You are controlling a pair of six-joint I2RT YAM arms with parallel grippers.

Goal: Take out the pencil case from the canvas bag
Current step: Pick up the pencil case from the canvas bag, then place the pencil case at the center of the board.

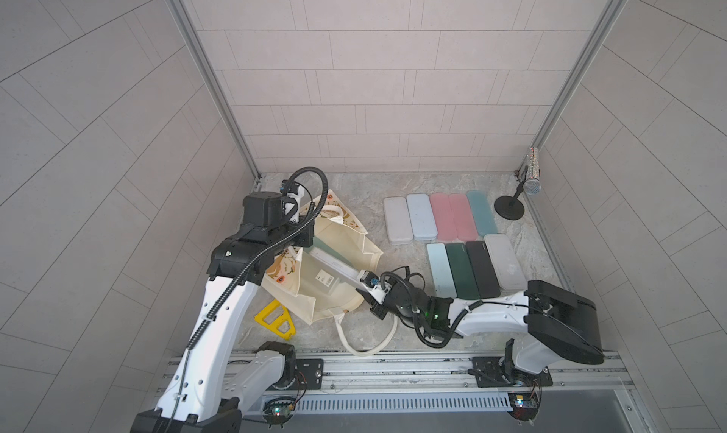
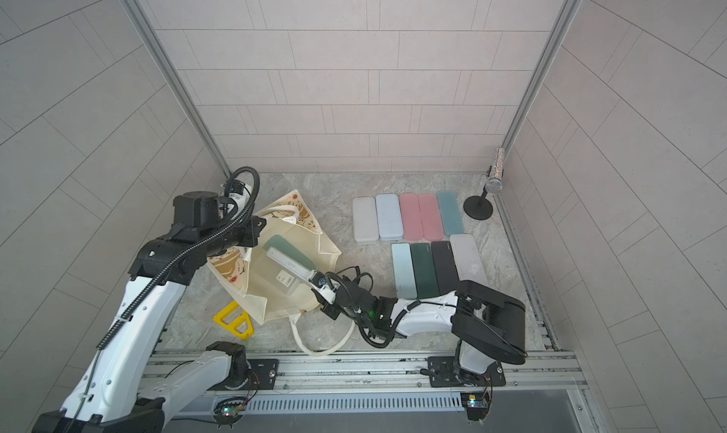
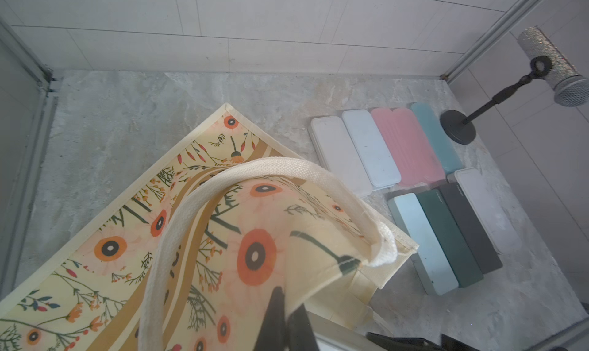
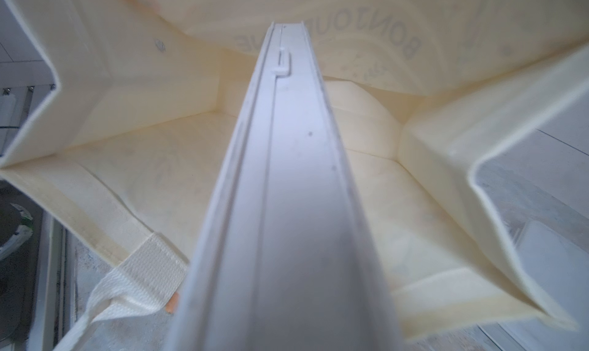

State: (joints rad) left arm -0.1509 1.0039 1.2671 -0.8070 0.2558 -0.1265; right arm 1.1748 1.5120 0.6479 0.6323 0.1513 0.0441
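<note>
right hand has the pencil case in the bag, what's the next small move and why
Probably pull the right hand back, sliding the white pencil case out: it reaches well inside the canvas bag, whose rim the left hand pinches.

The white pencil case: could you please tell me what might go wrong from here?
The right gripper holds the white pencil case only by its near end, so it could pivot or slip. Its far end lies inside the canvas bag and might drag the fabric from the left gripper. The rope handle beside the right wrist could snag.
</note>
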